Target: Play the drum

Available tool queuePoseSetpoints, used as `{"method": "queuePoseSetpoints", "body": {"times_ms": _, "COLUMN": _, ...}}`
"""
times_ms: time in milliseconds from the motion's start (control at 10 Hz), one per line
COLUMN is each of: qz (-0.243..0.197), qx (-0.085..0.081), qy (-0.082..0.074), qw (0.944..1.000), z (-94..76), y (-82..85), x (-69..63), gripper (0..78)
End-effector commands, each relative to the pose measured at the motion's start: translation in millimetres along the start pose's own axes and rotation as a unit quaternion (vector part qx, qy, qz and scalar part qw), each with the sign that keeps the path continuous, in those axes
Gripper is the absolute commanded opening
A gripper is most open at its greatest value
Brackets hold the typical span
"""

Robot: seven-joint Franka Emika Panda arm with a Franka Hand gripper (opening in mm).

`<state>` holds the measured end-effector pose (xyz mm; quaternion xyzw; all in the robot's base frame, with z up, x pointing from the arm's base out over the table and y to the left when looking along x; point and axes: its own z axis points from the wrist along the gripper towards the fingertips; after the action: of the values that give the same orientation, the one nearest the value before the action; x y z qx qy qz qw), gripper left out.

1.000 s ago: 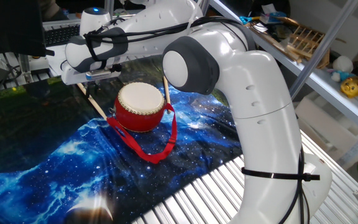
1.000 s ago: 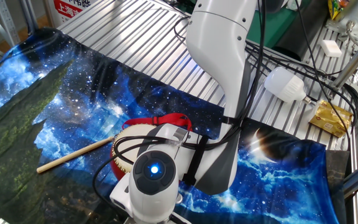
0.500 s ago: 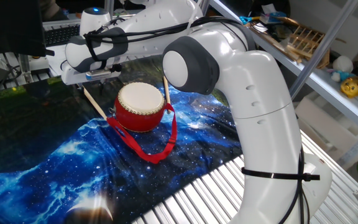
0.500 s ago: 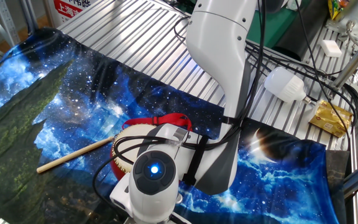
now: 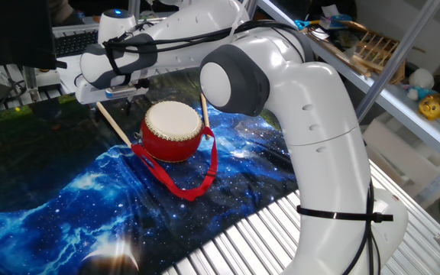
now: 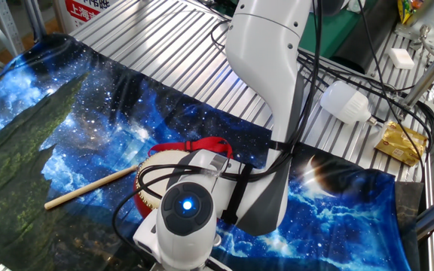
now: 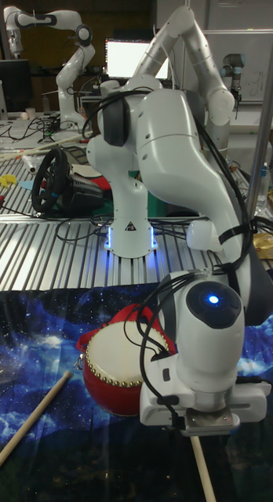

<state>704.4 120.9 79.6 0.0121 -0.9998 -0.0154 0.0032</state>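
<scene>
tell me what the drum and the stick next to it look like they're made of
Drum: glossy red body, probably lacquered wood or plastic judging by the shine; matte cream top, likely hide or a synthetic skin. Stick: bare pale wood, judging by its matte tan look.

Little has moved.

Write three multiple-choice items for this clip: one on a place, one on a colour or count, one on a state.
1. Where does the drum sit?
A. on the galaxy-print cloth
B. on bare metal slats
C. on a shelf

2. What colour is the drum's body?
A. blue
B. red
C. green

3. How is the stick under the gripper oriented?
A. flat on the cloth
B. tilted, upper end at the gripper
C. on the drumhead

Key: 1 A, the cloth lies under it; 2 B, glossy red sides; 3 A, it lies flat on the cloth beside the drum.
</scene>
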Motion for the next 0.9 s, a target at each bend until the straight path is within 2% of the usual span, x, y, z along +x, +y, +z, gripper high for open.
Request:
{"method": "queuePoseSetpoints", "body": {"times_ms": 100, "qz": -0.015, "qx": -0.004, "qy": -0.01, "qw": 0.9998, "z": 8.2, "y": 12.6, "x": -6.2, "gripper": 77.5}}
{"method": "queuePoseSetpoints", "body": {"times_ms": 900, "qz": -0.025, "qx": 0.001, "qy": -0.01, "qw": 0.9996, "z": 11.1, "y": 10.3, "x": -11.9, "gripper": 77.5}}
